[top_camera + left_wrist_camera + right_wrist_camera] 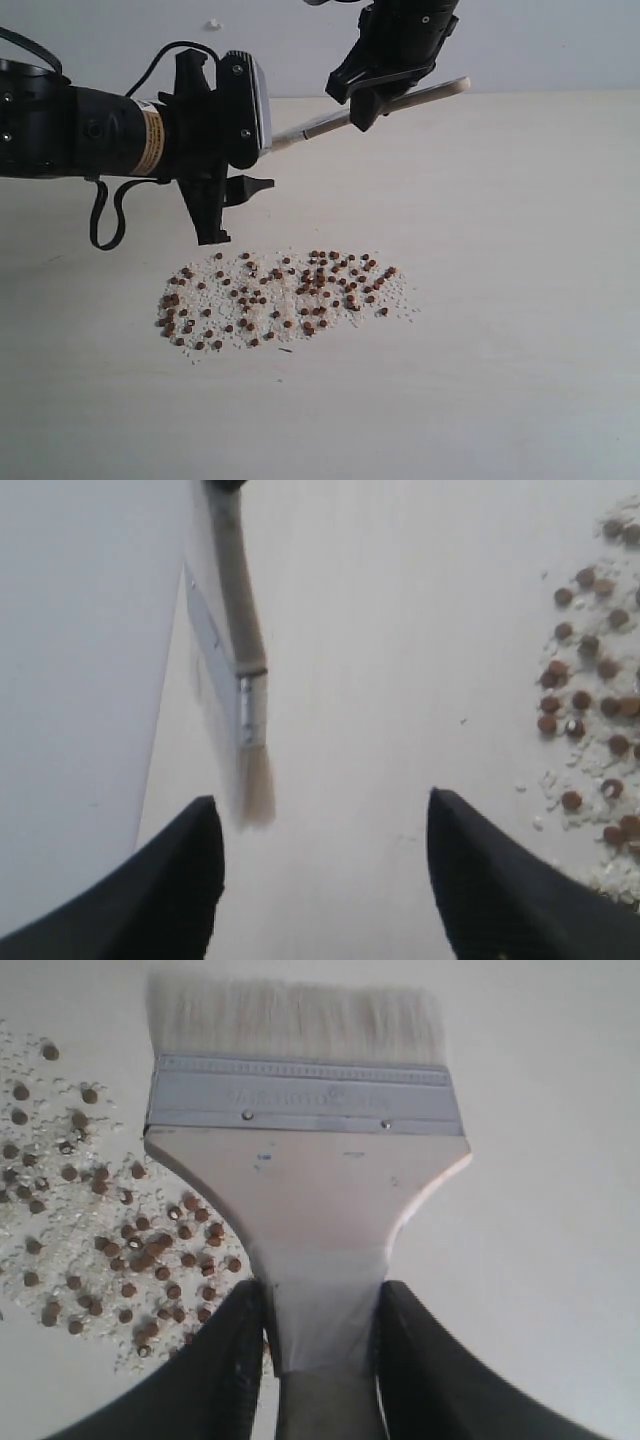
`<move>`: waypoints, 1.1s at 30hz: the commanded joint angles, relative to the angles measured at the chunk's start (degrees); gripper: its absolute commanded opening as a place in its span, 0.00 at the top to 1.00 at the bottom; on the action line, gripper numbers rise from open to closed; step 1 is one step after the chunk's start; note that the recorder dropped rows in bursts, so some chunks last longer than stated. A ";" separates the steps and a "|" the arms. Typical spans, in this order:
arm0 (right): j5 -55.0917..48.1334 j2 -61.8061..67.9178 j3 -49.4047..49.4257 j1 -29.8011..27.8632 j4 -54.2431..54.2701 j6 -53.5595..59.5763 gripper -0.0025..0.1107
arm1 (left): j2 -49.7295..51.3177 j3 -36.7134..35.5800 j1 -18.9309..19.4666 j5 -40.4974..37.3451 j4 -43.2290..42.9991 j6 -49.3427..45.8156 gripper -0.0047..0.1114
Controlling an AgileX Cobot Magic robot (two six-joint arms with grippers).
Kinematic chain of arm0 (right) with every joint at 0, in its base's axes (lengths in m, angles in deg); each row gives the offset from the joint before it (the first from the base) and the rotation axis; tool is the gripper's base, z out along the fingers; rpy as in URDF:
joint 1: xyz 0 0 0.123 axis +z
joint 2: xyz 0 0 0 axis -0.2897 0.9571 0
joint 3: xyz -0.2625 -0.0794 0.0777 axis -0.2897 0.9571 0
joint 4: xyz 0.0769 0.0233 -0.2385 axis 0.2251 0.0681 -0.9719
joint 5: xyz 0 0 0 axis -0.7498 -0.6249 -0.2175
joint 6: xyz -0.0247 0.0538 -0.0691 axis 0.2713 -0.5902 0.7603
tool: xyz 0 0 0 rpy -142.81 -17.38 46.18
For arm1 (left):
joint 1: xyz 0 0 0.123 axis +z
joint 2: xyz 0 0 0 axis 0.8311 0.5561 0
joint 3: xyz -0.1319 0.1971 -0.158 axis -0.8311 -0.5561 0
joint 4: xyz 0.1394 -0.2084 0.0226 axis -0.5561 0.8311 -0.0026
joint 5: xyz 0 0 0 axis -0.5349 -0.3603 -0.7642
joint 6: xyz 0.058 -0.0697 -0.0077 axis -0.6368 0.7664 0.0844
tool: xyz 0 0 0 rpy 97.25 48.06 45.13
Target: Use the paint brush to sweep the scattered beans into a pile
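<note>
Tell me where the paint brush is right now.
Exterior view, upper middle: the paint brush is clamped by its handle in the right gripper, its bristle end hidden behind the open left gripper, farther back than the beans.

pale table (520, 380) bears scattered beans (286, 298) among whitish grains (398, 300), one patch.

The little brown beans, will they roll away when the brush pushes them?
Probably some: the beans look small and round, so a few may roll off sideways. They seem light, lying loose on the table. The paint brush has soft-looking bristles that could bend and let some slip past.
</note>
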 commanded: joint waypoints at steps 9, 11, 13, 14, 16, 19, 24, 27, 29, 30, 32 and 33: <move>0.13 -0.78 -0.20 0.10 2.99 -0.30 0.98 | 4.81 4.90 -0.49 2.85 4.35 -0.39 0.46; 0.13 -0.78 -0.20 0.10 2.99 -0.30 0.98 | 5.06 5.79 -0.49 2.85 4.35 -0.39 0.46; 0.13 -0.78 -0.20 0.10 2.99 -0.30 0.98 | 5.66 6.73 -0.49 3.44 4.35 -0.39 0.46; 0.13 -0.78 -0.20 0.10 3.29 -0.30 0.98 | 6.04 7.00 -0.49 3.96 4.35 -0.39 0.46; 0.13 -0.78 -0.20 0.10 4.07 -0.30 0.98 | 7.26 7.68 -0.49 4.37 4.35 -0.39 0.46; 0.13 -0.78 -0.20 0.10 4.47 -0.30 0.98 | 9.17 8.76 -0.49 4.37 4.48 -0.56 0.46; 0.13 -0.78 -0.20 0.10 4.59 -0.30 0.98 | 10.17 10.58 -0.49 4.25 6.21 -0.56 0.47; 0.13 -0.78 -0.20 0.10 4.88 -0.30 0.98 | 10.89 11.34 -0.49 3.98 6.21 -0.82 0.49; 0.13 -0.78 -0.20 0.10 4.99 -0.30 0.98 | 12.05 11.68 -0.49 3.76 6.21 -1.43 0.51; 0.13 -0.78 -0.20 0.10 4.99 -0.30 0.98 | 12.52 11.80 -0.49 3.76 6.21 -1.55 0.53; 0.13 -0.78 -0.20 0.10 4.99 -0.30 0.98 | 13.19 11.93 -0.49 3.76 6.21 -1.85 0.62; 0.13 -0.78 -0.20 0.10 5.12 -0.19 0.98 | 13.27 11.93 -0.49 3.64 6.21 -2.31 0.68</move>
